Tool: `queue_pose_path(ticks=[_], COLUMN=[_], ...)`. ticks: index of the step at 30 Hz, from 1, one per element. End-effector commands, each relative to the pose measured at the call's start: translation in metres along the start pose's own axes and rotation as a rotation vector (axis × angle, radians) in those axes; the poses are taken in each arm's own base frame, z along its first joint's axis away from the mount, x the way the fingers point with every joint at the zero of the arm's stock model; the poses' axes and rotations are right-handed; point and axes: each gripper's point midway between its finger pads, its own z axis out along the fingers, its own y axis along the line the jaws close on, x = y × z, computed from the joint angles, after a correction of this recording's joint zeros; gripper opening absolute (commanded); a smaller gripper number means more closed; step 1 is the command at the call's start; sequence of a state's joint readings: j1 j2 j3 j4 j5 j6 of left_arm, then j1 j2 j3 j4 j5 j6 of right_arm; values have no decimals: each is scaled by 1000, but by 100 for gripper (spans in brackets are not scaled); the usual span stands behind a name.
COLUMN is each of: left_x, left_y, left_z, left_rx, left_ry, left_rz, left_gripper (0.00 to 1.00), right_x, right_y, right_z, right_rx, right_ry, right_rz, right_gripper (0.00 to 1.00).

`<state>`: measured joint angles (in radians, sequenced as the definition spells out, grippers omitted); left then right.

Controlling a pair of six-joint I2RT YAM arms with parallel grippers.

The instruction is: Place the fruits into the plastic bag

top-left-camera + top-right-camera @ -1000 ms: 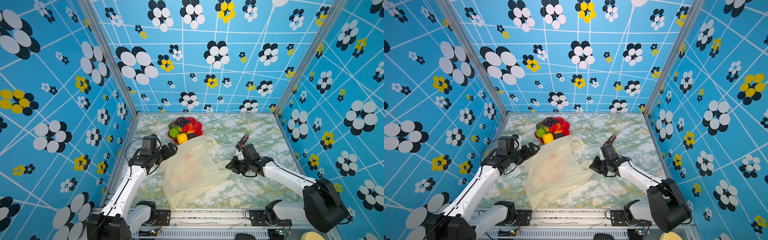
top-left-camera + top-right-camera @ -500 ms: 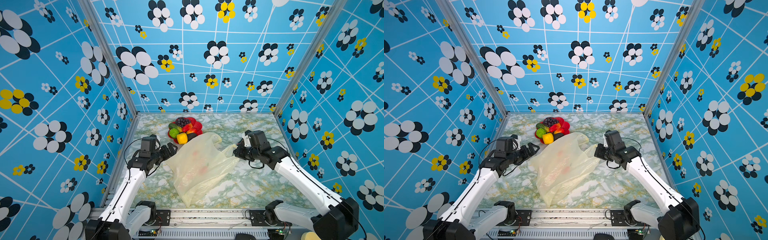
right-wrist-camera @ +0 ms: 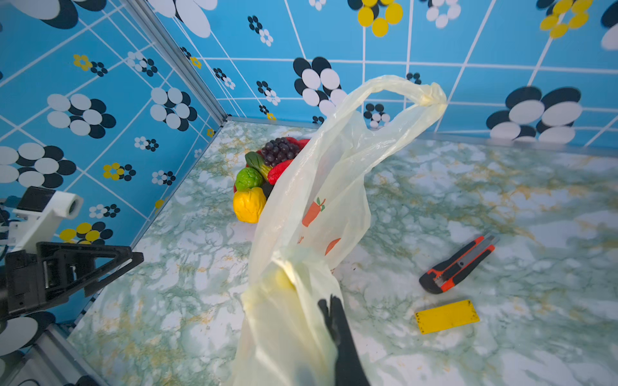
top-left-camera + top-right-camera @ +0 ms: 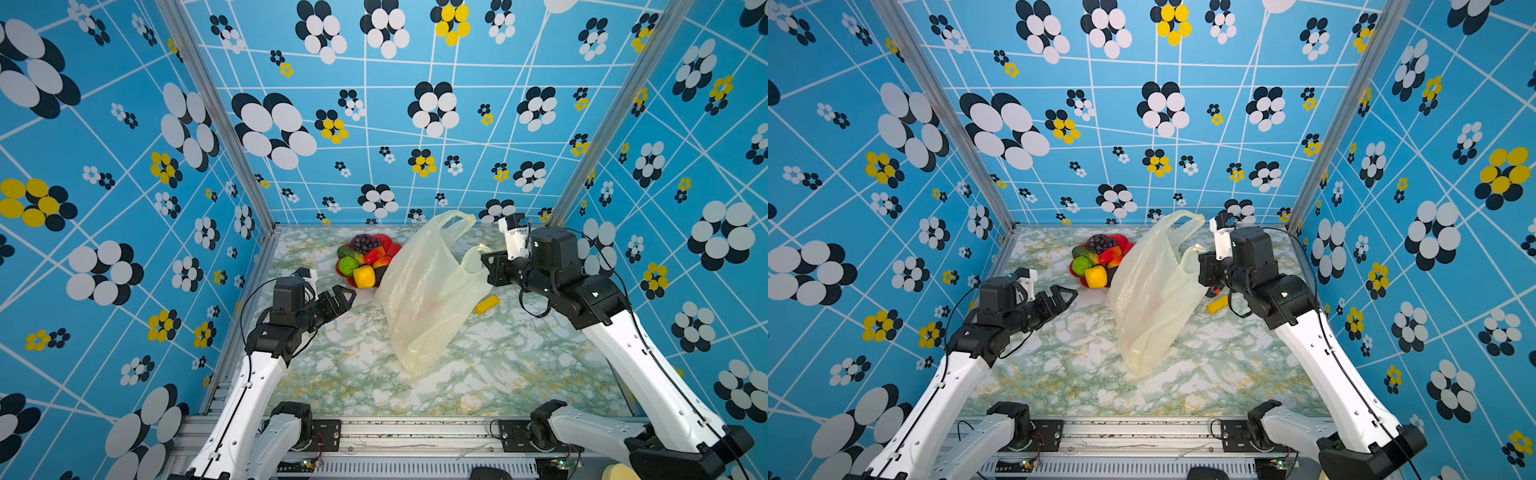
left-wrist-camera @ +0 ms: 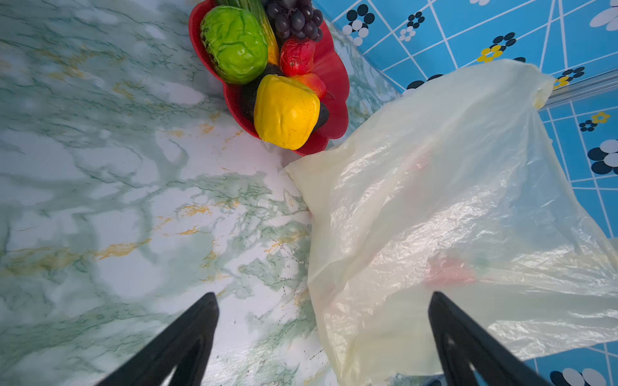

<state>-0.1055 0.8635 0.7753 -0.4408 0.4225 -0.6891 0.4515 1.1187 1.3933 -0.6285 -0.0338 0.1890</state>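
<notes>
Plastic bag [image 4: 419, 291] covers part of plate [image 4: 392, 248] & R hand [image 3: 329, 300] gripping it.

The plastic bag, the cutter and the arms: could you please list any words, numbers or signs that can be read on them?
The plastic bag: no words, only orange fruit pictures.
The cutter: no lettering shows.
The right arm: a small white mark, too small to read.
Nothing can be quoted.
</notes>
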Motion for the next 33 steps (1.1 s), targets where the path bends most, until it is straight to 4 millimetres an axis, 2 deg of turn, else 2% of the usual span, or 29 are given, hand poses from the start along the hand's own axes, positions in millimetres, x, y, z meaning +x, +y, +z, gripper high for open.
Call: queue_pose_path(ticks=[1,5,7,9,11,13,14,16,20,23,27,33], left_x=[-2,-3,-5,-7,-10,-14,-17,-21,-23,-21,-20,-13], left_y=[-12,-18,-22,-25,-29,-34,-36,-40,-37,-29,-24,-26], left_z=[-8,-15,-19,-24,-30,-36,-39,-46,-54,-52,-42,-26], left_rx=[45,64,73,79,89,103,105,110,72,31,18,19], left_ry=[-16,-34,-46,-64,-87,-114,-131,-157,-185,-173,-149,-86], left_rz=[13,17,21,25,29,35,37,56,103,119,109,123], left_gripper=[99,99,99,99,99,99,99,99,99,99,99,99], right_x=[-50,-65,-63,-53,-32,-1,20,59,115,135,150,156], right_y=[14,38,61,90,125,157,170,183,174,161,148,141], right_z=[-26,-29,-28,-25,-22,-18,-16,-9,-4,-7,-12,-14], right_rx=[-37,-144,-227,-315,-410,-516,-566,-640,-668,-642,-610,-590], right_ry=[-203,-258,-257,-237,-197,-124,-67,60,216,227,232,229], right_rz=[-130,-150,-178,-243,-329,-403,-434,-438,-368,-331,-306,-289], right_gripper=[0,0,0,0,0,0,0,0,0,0,0,0])
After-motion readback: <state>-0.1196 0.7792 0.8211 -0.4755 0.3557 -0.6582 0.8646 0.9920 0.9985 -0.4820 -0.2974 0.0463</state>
